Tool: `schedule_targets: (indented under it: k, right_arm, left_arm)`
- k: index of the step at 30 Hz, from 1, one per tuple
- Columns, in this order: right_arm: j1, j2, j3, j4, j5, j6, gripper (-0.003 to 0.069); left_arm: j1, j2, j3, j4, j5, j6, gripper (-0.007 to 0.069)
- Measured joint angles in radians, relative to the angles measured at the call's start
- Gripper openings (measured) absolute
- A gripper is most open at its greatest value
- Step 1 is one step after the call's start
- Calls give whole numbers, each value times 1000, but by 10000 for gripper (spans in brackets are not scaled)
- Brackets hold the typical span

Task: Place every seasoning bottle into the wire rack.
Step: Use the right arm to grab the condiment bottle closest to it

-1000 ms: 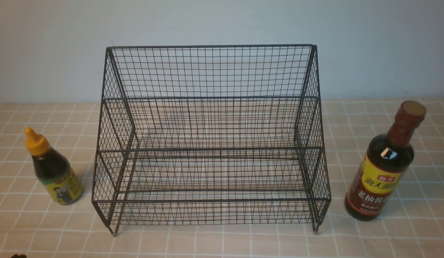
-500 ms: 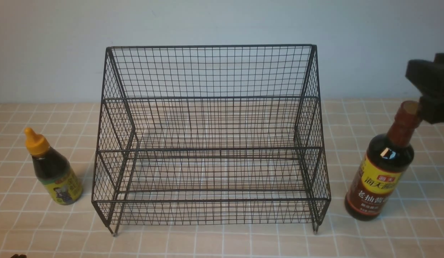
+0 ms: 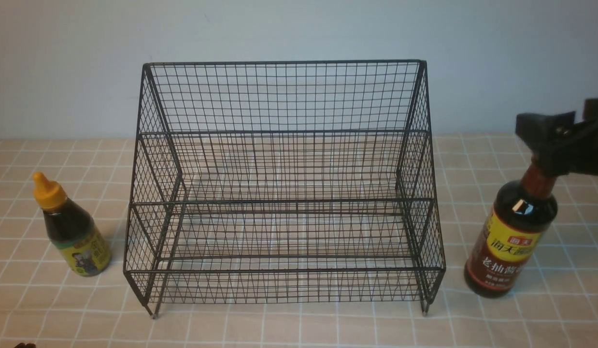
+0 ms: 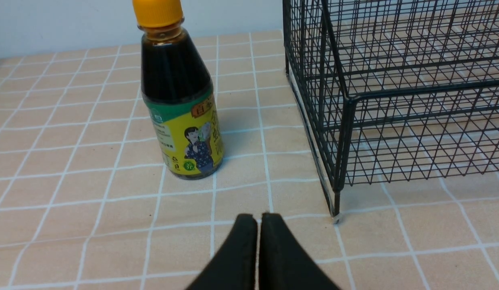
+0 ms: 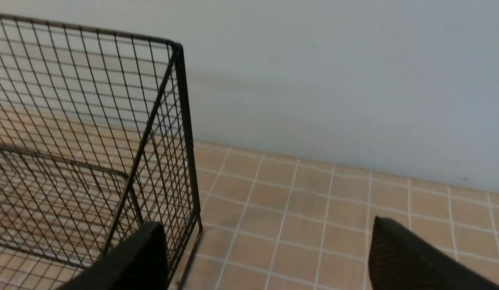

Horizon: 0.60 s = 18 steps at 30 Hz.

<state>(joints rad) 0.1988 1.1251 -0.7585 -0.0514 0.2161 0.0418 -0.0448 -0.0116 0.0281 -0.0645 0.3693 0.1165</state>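
The worktop (image 3: pixel 299 331) spans the scene, covered in a beige surface with a grid of pale lines. A plain pale wall (image 3: pixel 299 29) rises beyond it, across the twelve o'clock side of the front view.

Next in size is the wire rack (image 3: pixel 299 199), black mesh with stepped tiers, sloping sides, a tall back and small feet. It stands upright on the worktop around the centre of the front view.

The right end effector (image 5: pixel 269 249) reaches in from three o'clock in the front view, dark and partly cut off by the frame edge. It is open, its fingers spread wide apart in the right wrist view. In the front view, one part of it covers the cap of the tall bottle (image 3: pixel 514 227); whether they touch cannot be told.

That bottle stands upright on the worktop, outside the rack, on its four o'clock side. It has dark contents, a red-brown neck and a yellow-and-red label.

The short bottle (image 3: pixel 79 237) stands upright on the worktop too, apart from the rack on its eight o'clock side. Its pointed cap is orange-yellow, its contents dark, its label yellow with a green band and a printed figure.

Only a sliver of the left end effector (image 4: pixel 258 225) shows near seven o'clock in the front view; the left wrist view shows it closed, its fingertips together.
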Motion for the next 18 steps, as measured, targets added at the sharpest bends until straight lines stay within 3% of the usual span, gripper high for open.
schedule_targets:
  k: [14, 17, 18]
  right_arm:
    - [0, 50, 0, 12, 167, 47, 611]
    - [0, 59, 0, 12, 174, 47, 598]
    - [0, 68, 0, 12, 174, 47, 564]
  left_arm:
    - [0, 0, 0, 0, 0, 0, -7]
    - [0, 0, 0, 0, 0, 0, -7]
    - [0, 0, 0, 0, 0, 0, -7]
